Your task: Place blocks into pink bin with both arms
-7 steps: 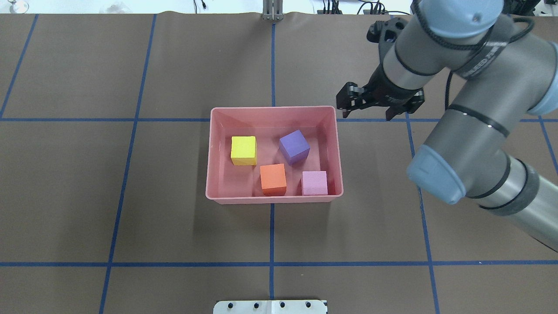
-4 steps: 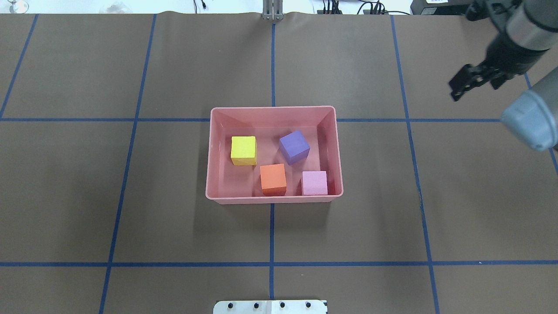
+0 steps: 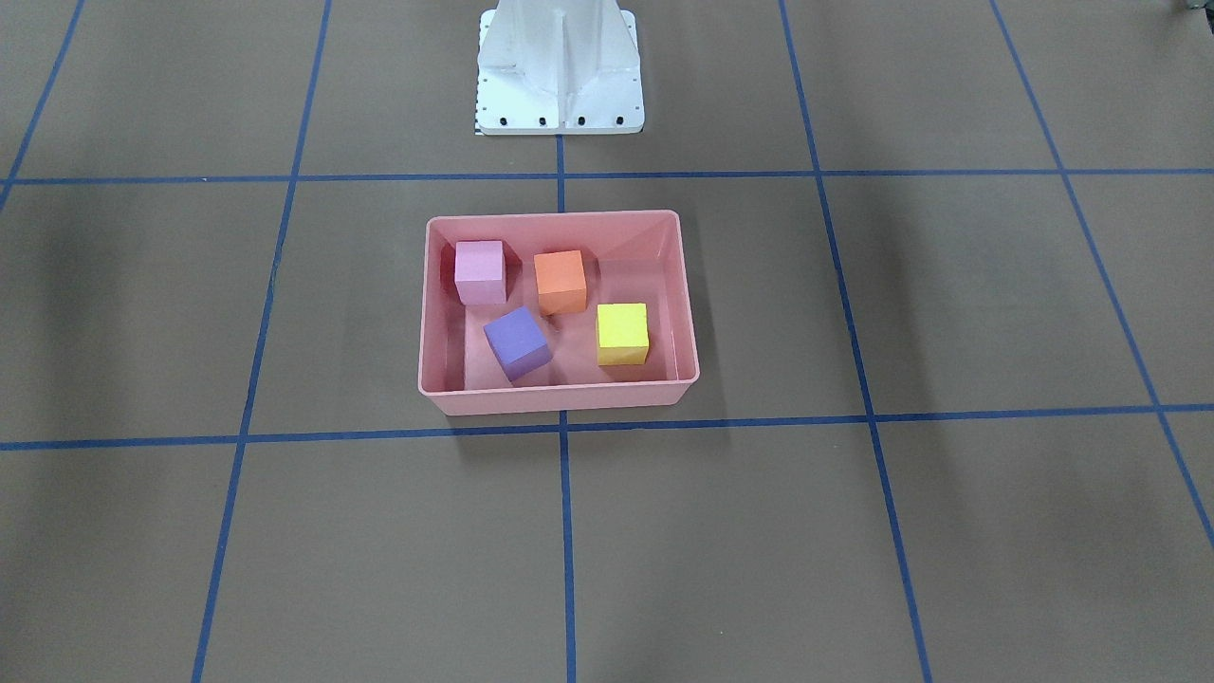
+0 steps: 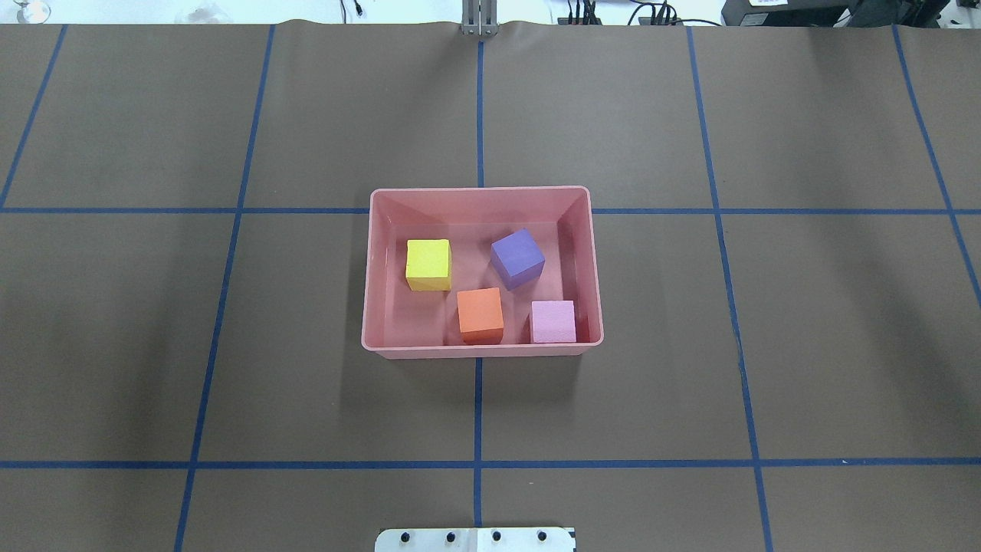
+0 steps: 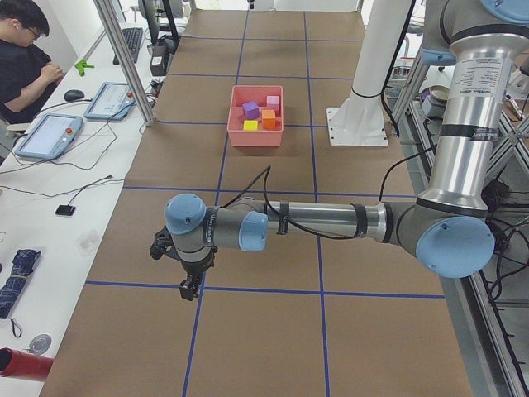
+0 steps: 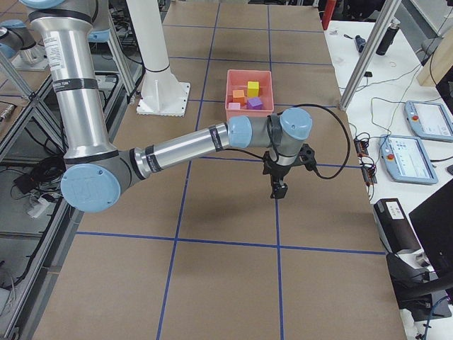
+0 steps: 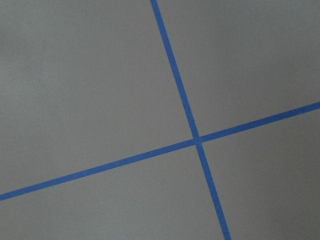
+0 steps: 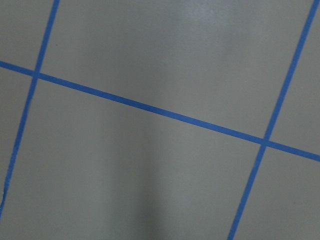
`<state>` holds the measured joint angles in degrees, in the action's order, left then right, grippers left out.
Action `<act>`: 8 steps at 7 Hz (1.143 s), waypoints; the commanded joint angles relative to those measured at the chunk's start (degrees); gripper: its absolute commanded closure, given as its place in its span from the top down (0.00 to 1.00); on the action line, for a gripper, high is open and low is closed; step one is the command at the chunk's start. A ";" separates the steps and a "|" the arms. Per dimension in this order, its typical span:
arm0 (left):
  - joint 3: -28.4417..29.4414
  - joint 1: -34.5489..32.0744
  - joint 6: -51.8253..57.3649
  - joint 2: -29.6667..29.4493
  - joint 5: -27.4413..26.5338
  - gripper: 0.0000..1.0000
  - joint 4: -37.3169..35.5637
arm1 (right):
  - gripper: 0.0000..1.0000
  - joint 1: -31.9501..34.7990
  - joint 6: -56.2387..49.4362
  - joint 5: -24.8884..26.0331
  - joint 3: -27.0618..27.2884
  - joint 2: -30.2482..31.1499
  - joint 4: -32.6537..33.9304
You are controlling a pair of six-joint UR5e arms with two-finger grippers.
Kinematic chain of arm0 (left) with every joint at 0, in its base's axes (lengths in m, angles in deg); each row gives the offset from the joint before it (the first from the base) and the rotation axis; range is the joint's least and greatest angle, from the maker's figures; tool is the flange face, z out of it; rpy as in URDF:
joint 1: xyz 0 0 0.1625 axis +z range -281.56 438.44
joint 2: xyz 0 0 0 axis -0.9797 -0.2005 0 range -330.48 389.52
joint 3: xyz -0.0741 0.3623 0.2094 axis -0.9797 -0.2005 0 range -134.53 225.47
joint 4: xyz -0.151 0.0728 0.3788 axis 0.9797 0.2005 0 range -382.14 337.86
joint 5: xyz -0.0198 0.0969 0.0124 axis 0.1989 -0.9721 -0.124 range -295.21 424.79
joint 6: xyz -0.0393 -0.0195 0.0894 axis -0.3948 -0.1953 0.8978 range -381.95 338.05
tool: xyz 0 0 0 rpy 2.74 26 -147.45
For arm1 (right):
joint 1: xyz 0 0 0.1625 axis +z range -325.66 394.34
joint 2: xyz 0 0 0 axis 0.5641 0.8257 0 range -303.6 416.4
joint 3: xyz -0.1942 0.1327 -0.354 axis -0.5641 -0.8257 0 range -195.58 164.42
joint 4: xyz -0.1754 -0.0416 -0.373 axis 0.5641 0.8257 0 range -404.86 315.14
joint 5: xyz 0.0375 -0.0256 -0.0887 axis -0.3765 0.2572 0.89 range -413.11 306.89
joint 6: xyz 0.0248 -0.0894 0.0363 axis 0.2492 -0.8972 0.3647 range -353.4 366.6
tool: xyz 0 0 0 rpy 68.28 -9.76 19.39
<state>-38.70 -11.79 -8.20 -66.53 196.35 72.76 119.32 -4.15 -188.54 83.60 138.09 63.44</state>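
The pink bin (image 4: 368,268) stands at the table's middle, also in the front view (image 3: 560,217). Inside it lie the yellow block (image 4: 428,262), purple block (image 4: 517,257), orange block (image 4: 480,313) and light pink block (image 4: 553,320), all apart from each other. Neither arm shows in the overhead or front view. My left gripper (image 5: 188,289) hangs well above the table far from the bin, seen only in the exterior left view. My right gripper (image 6: 278,191) hangs above the table at the opposite end, seen only in the exterior right view. Both are open.
The white base pedestal (image 3: 560,66) stands at the near table edge. A side table with tablets (image 5: 50,136) and a seated operator (image 5: 21,50) runs along the far table edge. Both wrist views show only brown table with blue tape lines (image 7: 196,139).
My right arm has pulled back from beside the bin's far right corner and left the overhead view to the right. The blocks and bin have not moved.
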 commanded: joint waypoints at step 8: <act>-3.28 -0.04 -6.98 2.45 -0.51 1.00 0.55 | 1.00 3.00 2.40 1.39 -8.92 8.22 -16.98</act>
<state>-41.37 -11.79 -15.02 -64.19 195.87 73.40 122.33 -2.24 -187.15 74.28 146.39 46.52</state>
